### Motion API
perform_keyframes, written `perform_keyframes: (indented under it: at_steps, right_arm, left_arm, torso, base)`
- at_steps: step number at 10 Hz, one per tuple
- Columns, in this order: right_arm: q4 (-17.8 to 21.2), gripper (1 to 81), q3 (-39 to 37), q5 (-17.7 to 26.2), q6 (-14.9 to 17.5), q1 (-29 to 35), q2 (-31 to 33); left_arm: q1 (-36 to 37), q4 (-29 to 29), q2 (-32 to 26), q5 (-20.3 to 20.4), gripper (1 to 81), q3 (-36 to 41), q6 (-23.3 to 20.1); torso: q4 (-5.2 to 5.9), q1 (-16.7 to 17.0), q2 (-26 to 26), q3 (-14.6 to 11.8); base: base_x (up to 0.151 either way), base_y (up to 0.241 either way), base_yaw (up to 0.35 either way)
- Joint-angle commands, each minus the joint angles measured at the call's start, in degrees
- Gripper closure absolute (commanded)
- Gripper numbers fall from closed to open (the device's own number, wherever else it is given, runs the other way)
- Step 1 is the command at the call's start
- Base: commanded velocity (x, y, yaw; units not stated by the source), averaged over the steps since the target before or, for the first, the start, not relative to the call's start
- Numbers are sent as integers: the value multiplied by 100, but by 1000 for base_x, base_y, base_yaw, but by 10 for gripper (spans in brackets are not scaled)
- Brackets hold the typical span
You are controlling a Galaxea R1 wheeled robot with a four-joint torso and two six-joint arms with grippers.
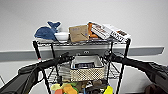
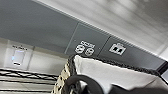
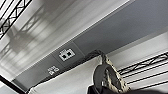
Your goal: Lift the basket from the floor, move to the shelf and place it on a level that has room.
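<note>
You can see the basket [image 1: 87, 67] sitting in the middle of the shelf [image 1: 37, 53], on the level [image 1: 113, 72] with the silvery wire grid, or just over it; you cannot tell if it is touching the wires. Your two arms reach in from both sides. The left claw [image 1: 67, 57] is at the basket's left end and the right claw [image 1: 108, 55] is at its right end. Close up from the left wrist, a dark finger [image 2: 82, 83] hooks over the woven rim, next to the white cloth inside. Close up from the right wrist, another dark finger [image 3: 100, 75] curls over the rim at the other end. So both claws look closed on the basket's rim. On the top tier you can see a blue whale toy [image 1: 46, 32], a white bowl [image 1: 62, 36], a brown box [image 1: 78, 33] and some flat packs [image 1: 110, 32]. Under the basket there are yellow and orange things [image 1: 66, 88]. Behind the shelf is a white wall with a grey strip [image 1: 145, 51] that has sockets [image 2: 85, 48] in it.
</note>
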State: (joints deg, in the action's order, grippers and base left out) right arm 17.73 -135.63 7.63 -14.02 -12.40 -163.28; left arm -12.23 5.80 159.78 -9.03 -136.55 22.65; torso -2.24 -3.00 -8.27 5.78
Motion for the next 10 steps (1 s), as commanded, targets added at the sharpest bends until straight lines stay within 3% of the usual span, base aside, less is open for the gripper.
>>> perform_keyframes:
  at_steps: [1, 2, 6, 10]
  right_arm:
    - [-85, 811, 64, 2, 13, 1068, 30]
    - [-85, 10, 108, -24, 13, 1059, 47]
    - [-32, 10, 530, -16, -4, 1059, 381]
    - [-15, 10, 2425, -490, -30, 795, 1592]
  left_arm:
    - [1227, -114, -86, 7, 10, 75, -59]
    - [1227, -114, -95, 7, 10, 145, -59]
    - [1227, -18, -394, 7, 10, 479, -33]
    - [1104, -35, -1543, 86, 10, 2208, -33]
  torso:
    - [0, 0, 0, 0]
    - [0, 0, 0, 0]
    - [0, 0, 0, 0]
    - [0, 0, 0, 0]
  base:
    - [0, 0, 0]
    - [0, 0, 0]
    - [0, 0, 0]
    - [0, 0, 0]
